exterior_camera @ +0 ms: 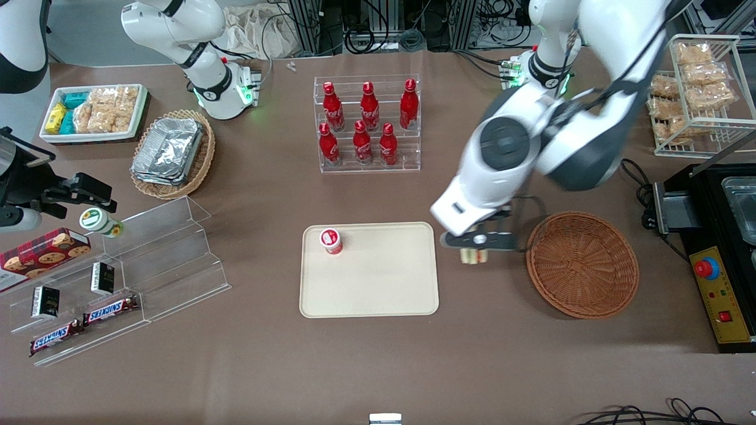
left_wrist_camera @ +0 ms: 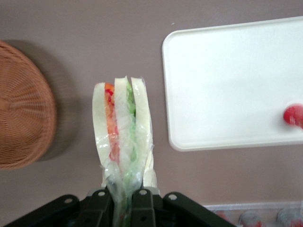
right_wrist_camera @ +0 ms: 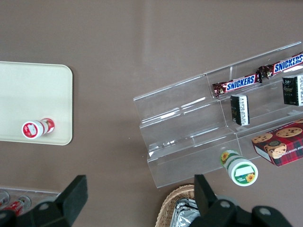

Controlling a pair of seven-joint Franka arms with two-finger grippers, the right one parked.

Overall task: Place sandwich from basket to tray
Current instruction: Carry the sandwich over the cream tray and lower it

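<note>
the left arm's pincer (exterior_camera: 474,243) hangs above the bare counter (exterior_camera: 378,366), in the gap between the tray (exterior_camera: 413,295) and the basket (exterior_camera: 582,265), its fingers (left_wrist_camera: 142,201) pressed in on the narrow end of the sandwich (left_wrist_camera: 124,137). the sandwich is held off the counter, clear of both the basket and the tray. in the left wrist view its long axis runs straight out from the pincer, the broad end pointing away from the fingers, and its layers stand on edge: pale bread outside, an orange-red stripe on the side toward the basket, a green stripe on the side toward the tray, all under clear wrap that bunches between the fingers. in the front view only a small pale piece of it shows beneath the pincer, just beside the tray's short edge. the tray is a cream rectangle with rounded corners, lying flat with its long side across the counter; a small red-and-white cup (exterior_camera: 331,240) stands on it near the corner farther from the front camera, toward the parked arm's end. the round reddish-brown basket sits toward the working arm's end, with nothing visible inside it. farther from the front camera than the tray, a clear rack holds red bottles (exterior_camera: 369,124). toward the parked arm's end, a clear stepped display (exterior_camera: 147,265) carries snickers bars (exterior_camera: 109,310).
</note>
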